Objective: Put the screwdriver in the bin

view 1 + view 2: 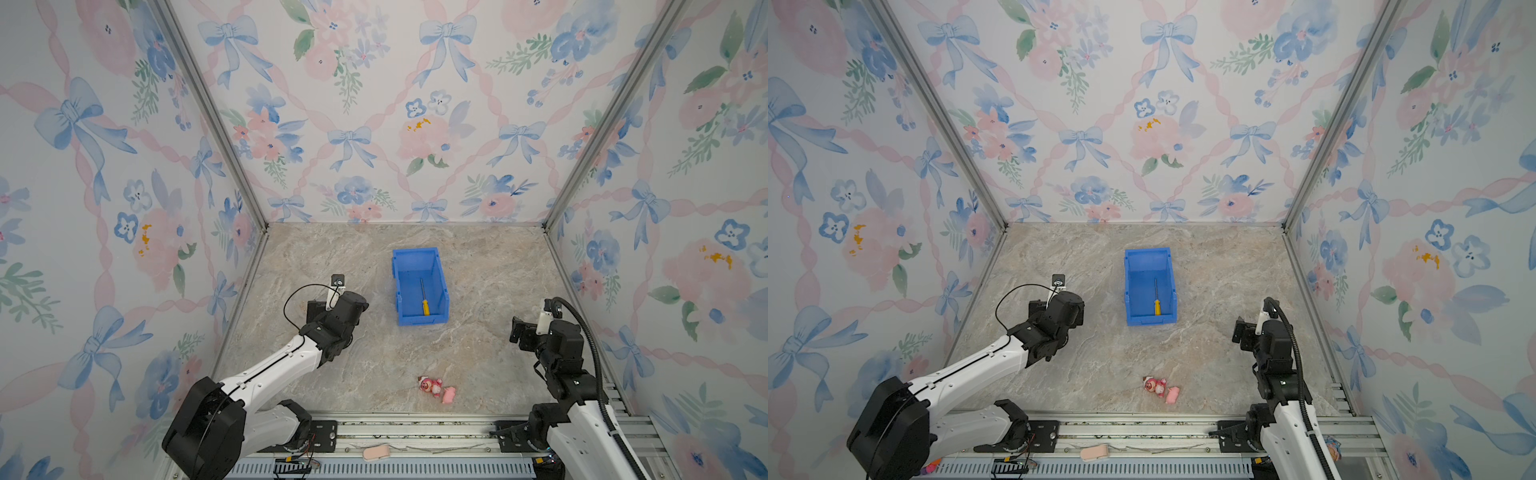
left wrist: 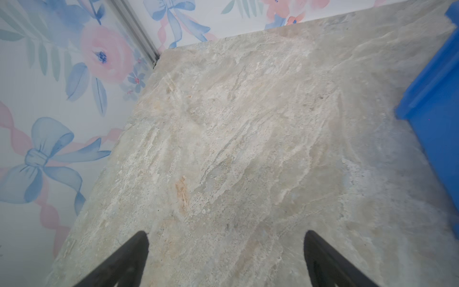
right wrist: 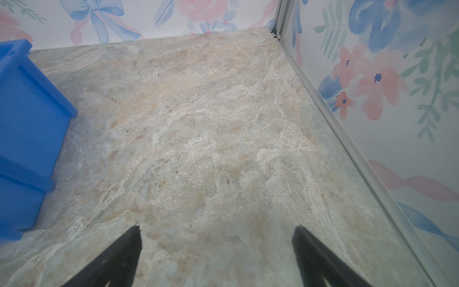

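The screwdriver (image 1: 1157, 300) lies inside the bin (image 1: 1152, 320), yellow handle toward its front lip.

Three tall panels of pale floral wallpaper with blue bows and pink ribbons (image 1: 374, 124) close in a beige, marble-veined stone-look tabletop (image 1: 478, 365). At the back corners rise slim silver aluminium posts (image 1: 212, 112), and a slotted aluminium rail (image 1: 415, 432) edges the front. The light is soft and even.
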Controlling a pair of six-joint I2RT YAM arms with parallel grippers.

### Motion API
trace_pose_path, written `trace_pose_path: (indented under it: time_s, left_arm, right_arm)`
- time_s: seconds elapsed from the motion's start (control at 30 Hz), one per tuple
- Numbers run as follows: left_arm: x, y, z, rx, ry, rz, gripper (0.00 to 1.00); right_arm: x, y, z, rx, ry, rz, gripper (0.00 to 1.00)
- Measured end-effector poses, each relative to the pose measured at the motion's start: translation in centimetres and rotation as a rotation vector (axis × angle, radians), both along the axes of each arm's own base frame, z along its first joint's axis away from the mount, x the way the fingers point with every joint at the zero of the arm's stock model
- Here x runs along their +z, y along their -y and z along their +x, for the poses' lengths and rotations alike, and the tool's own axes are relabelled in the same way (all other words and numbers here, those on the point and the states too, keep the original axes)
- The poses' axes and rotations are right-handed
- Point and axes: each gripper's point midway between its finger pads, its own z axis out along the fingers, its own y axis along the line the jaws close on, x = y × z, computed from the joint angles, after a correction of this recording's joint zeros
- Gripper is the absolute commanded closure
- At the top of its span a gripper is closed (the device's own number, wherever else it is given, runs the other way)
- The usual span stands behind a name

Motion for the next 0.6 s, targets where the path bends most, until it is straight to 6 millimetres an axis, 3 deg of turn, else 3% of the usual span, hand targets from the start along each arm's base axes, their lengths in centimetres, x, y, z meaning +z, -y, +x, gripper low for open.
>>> trace_pose_path:
  time_s: [0.2,0.37,0.6]
  left_arm:
    - [-3.3,-3.5,-1.5,-0.036,0.048,0.02,0.02]
    - [-3.9,-6.9,-1.7,0.028,0.141,-0.056,0.02]
    - [-2.7,-7.6,0.1,-0.013,0.231,-0.115,0.02]
  right_arm:
    - [-2.1,0.8,0.7,-0.015,-0.036,-0.014,0.03]
    - [-3.1,0.0,2.1,0.039,-0.053,-0.011,0.03]
    - [-3.9,-0.7,5.3,0.086,-0.047,-0.001,0.03]
